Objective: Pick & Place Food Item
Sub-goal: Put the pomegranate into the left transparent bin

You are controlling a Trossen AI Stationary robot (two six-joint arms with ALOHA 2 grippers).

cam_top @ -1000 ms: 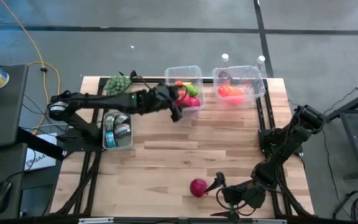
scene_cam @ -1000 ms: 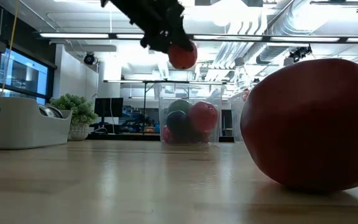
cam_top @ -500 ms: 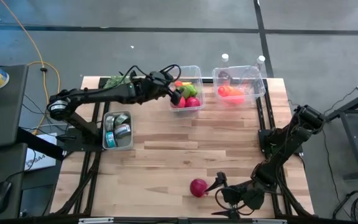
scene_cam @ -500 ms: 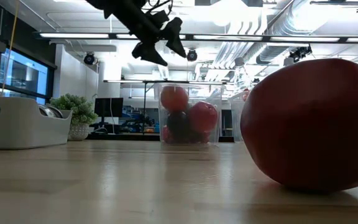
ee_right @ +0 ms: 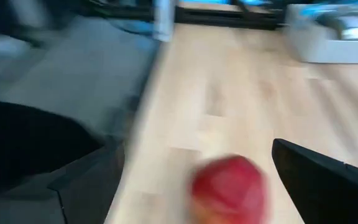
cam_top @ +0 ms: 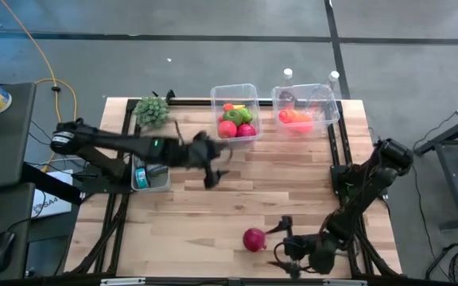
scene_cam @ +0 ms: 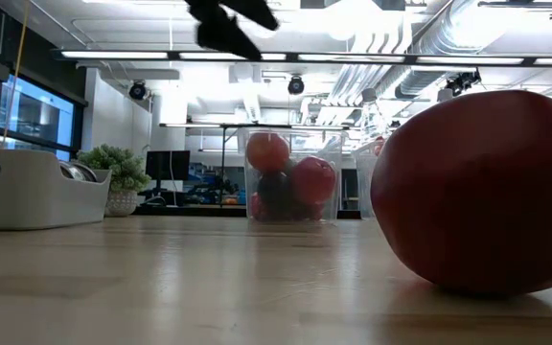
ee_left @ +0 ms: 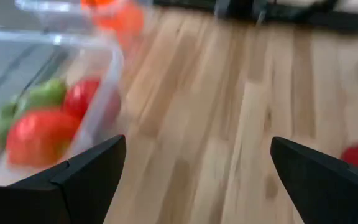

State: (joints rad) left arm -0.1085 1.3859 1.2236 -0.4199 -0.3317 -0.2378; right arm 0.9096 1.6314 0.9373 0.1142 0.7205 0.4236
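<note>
Food items are the business here, and the surface (cam_top: 213,206) that carries them is a pale wooden butcher-block top.

Left arm first, as the biggest mover: a second ago it reached over the far edge with a red fruit in its claw. Half a second ago the fingers had spread and the fruit sat in the bin. Now the left claw (cam_top: 213,171) has pulled back toward the middle of the surface, spread wide and holding nothing. By my reading, that placement is done and the arm is free for another item.

The right arm is folded low at the near right corner, its right claw (cam_top: 283,237) spread and empty just beside the loose fruit. It has shifted only slightly.

The clear bin (cam_top: 237,91) at the far edge, near the middle, now holds the dropped red fruit (cam_top: 227,129) on top of green and other red pieces. A second clear bin (cam_top: 328,103) toward the far right corner holds orange pieces. A grey tray (cam_top: 138,179) sits by the left edge, with a green bunch (cam_top: 152,110) at the far left corner.

Smallest is the loose red apple (cam_top: 254,239) near the near edge. It is round, smooth and deep red, and likely the next pick.
</note>
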